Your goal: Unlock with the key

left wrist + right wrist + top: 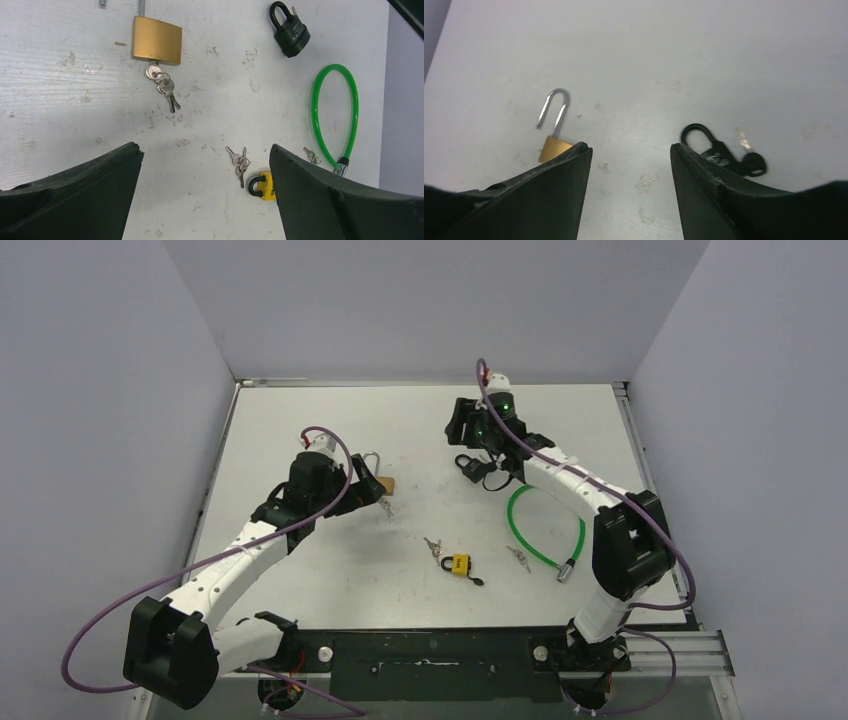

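Grey walls stand around a white table (300,420) with small marks on it. On the table lies a gold padlock (156,40). Its silver loop (555,107) is swung open, with one end out of the lock. A key (153,71) sticks in the bottom of this lock, and more keys (169,95) hang from it on a ring. The left gripper (205,150) has its fingers spread very wide and holds nothing. The gold padlock lies past the fingertips, off to one side, and no finger touches it. From above, this gripper is close to the lock. The right gripper (629,147) also has its fingers apart, with only bare table between them. A black padlock (719,150) lies just past one of its fingers (724,200) and is partly hidden behind it. A key with a black head (751,160) lies right beside that lock. Nearer the robot lies a little yellow padlock (459,563) with a bunch of keys (239,161) next to it. A green cable lock (540,530) curls near the right arm, and a few more small keys (518,558) lie by it.
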Motion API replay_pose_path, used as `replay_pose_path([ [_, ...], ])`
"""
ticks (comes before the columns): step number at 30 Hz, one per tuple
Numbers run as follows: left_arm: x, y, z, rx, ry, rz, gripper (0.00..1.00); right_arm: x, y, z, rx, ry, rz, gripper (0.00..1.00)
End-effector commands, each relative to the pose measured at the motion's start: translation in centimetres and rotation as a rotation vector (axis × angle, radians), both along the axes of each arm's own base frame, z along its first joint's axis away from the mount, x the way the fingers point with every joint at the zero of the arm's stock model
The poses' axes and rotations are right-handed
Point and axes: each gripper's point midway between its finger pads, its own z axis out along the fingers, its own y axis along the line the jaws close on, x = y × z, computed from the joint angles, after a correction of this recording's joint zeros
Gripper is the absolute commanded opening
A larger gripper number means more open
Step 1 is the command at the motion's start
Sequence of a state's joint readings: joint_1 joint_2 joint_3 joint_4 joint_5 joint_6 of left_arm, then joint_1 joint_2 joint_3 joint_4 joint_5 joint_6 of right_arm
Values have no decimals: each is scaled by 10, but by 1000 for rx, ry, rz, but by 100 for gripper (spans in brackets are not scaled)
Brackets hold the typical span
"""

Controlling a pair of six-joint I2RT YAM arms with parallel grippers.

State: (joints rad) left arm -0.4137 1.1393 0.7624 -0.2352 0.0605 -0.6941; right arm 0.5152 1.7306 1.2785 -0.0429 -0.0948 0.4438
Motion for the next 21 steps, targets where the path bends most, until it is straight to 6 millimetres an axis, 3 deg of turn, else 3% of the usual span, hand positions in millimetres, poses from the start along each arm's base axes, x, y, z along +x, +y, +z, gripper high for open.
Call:
replay_pose_path([
  [1, 11, -4, 26, -40, -82, -10, 96, 13, -94, -46, -134, 131, -272, 55],
  [5, 12, -12, 23, -71, -77, -34, 96, 27, -125, -76, -119, 226, -352, 45],
  [10, 11, -14, 16, -66, -47, -42, 95, 37, -134, -104, -187, 284, -354, 37],
  [12, 10, -14, 14, -69, -44, -44, 95, 36, -133, -109, -206, 295, -329, 39],
  [16, 9, -14, 10, -67, -35, -44, 94, 31, -127, -116, -228, 305, -278, 52],
  [21, 9, -14, 6, -64, -23, -46, 95, 26, -118, -126, -251, 329, -218, 59],
])
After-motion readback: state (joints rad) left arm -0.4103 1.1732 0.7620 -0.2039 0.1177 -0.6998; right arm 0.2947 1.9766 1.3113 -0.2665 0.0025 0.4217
